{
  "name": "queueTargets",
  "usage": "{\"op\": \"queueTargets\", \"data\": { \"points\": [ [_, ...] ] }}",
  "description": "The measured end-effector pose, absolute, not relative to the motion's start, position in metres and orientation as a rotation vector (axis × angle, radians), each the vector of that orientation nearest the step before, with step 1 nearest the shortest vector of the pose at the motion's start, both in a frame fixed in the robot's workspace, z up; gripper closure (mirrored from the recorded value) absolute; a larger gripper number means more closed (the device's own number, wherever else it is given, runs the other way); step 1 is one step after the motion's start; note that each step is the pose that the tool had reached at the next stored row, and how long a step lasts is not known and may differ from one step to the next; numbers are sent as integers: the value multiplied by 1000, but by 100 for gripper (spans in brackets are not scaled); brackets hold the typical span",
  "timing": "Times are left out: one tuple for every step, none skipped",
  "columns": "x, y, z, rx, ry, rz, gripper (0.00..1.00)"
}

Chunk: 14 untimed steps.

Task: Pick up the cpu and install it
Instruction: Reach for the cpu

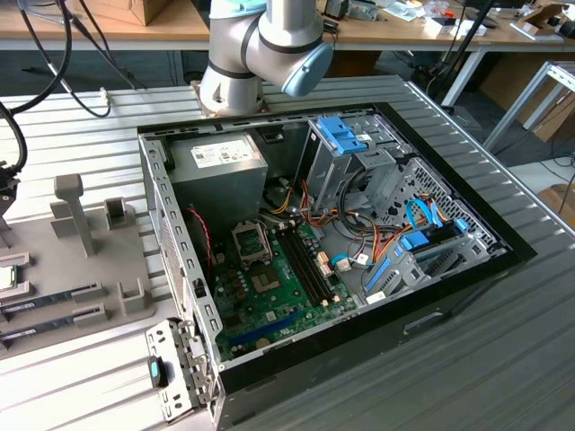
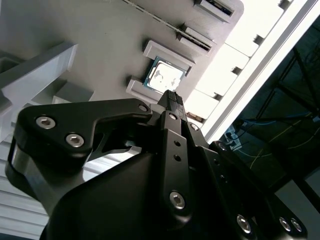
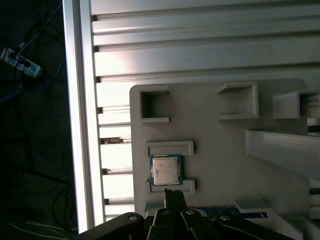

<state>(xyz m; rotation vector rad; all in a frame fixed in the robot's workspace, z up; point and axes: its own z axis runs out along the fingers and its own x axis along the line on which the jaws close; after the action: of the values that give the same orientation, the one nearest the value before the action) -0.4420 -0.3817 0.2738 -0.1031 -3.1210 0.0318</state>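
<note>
The cpu (image 3: 165, 169), a small square chip with a silver top and a thin green edge, lies flat between two low grey brackets on the grey holder tray (image 3: 220, 150). In the second wrist view the cpu (image 2: 162, 78) sits just past my black gripper (image 2: 171, 96). The gripper (image 3: 172, 192) hovers close above one edge of the chip, its fingers drawn together to a narrow tip with nothing between them. In the exterior view the cpu (image 1: 7, 277) shows at the far left edge. The dark socket frame (image 1: 252, 241) sits on the green motherboard (image 1: 269, 292) inside the open case.
The open computer case (image 1: 359, 224) holds a power supply (image 1: 220, 162), drive cages and loose cables. Memory sticks (image 1: 49, 296) lie on the tray (image 1: 90, 260) beside upright grey fixtures (image 1: 74, 211). The ribbed aluminium table (image 1: 503, 359) ends close to the tray, with dark floor and cables beyond.
</note>
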Motion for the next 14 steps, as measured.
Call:
{"op": "queueTargets", "data": {
  "points": [
    [-442, -382, 273, -103, -3121, 32, 89],
    [-442, -382, 273, -103, -3121, 32, 89],
    [-442, -382, 273, -103, -3121, 32, 89],
    [-442, -382, 272, -103, -3121, 32, 89],
    [-442, -382, 272, -103, -3121, 32, 89],
    [-442, -382, 271, -103, -3121, 32, 89],
    [-442, -382, 271, -103, -3121, 32, 89],
    [-442, -382, 270, -103, -3121, 32, 89],
    [-442, -382, 270, -103, -3121, 32, 89],
    [-442, -382, 270, -103, -3121, 32, 89],
    [-442, -382, 269, -103, -3121, 32, 89],
    [-442, -382, 269, -103, -3121, 32, 89],
    [-442, -382, 269, -103, -3121, 32, 89],
    [-442, -382, 268, -103, -3121, 32, 89]
  ]
}}
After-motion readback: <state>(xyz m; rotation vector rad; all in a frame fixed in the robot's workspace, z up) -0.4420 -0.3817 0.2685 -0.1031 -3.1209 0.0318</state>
